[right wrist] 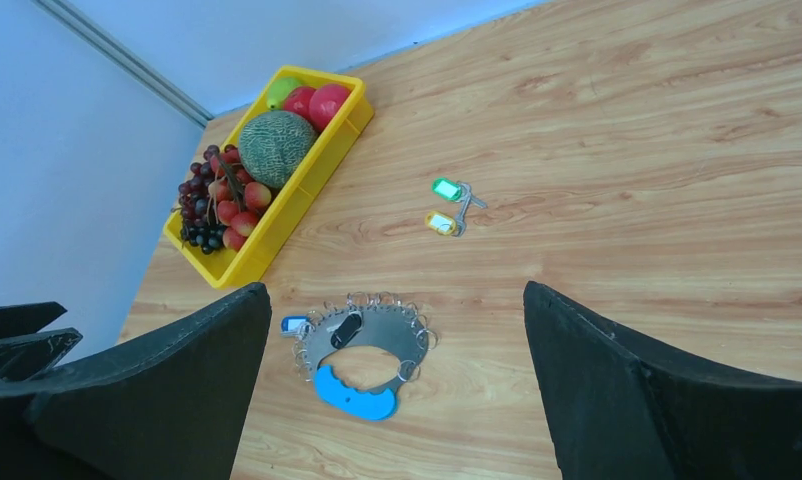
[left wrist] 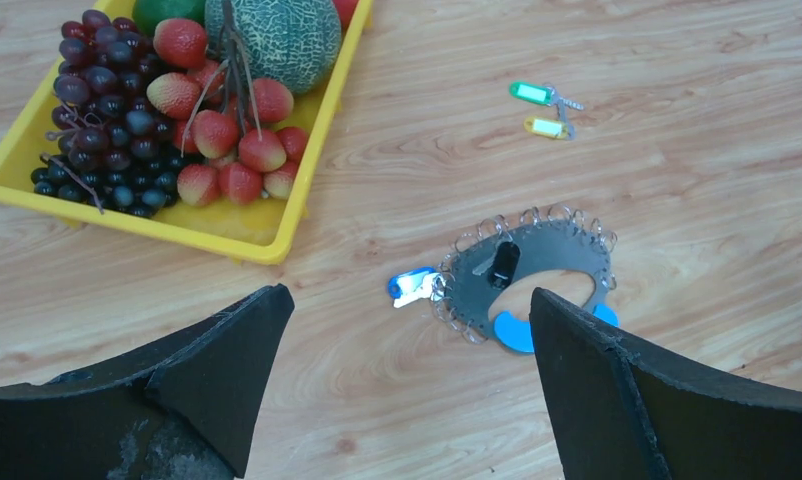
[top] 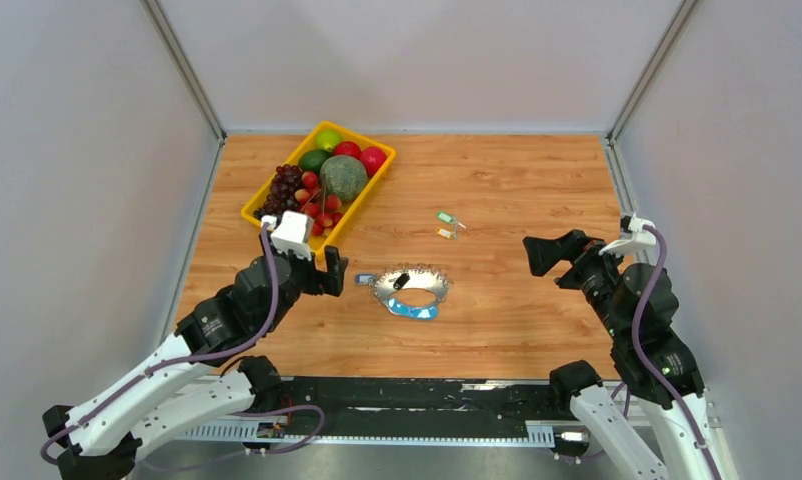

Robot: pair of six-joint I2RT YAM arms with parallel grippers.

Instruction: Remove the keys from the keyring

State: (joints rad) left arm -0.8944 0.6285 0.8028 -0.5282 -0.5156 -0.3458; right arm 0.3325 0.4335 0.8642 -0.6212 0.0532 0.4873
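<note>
Lying between left end effector (top: pixel 337 272) and right end effector (top: pixel 533 255), both spread, empty: keyring (top: pixel 417 283), touching neither; 2 keys (top: pixel 445 217) beyond.

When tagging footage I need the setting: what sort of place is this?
Probably a robotics lab test cell: grey panel walls box in a wooden tabletop, two robot arms are mounted at its near edge, and a yellow tray of fruit and a keyring lie staged as props.

The table (top: pixel 517 180) is light brown wood with wavy lines in it. A plain pale grey back wall (top: pixel 417 60), left wall (top: pixel 77 180) and right wall (top: pixel 737 130) stand around it. A thin metal bar (top: pixel 185 70) runs up each back corner. The light is soft.
</note>
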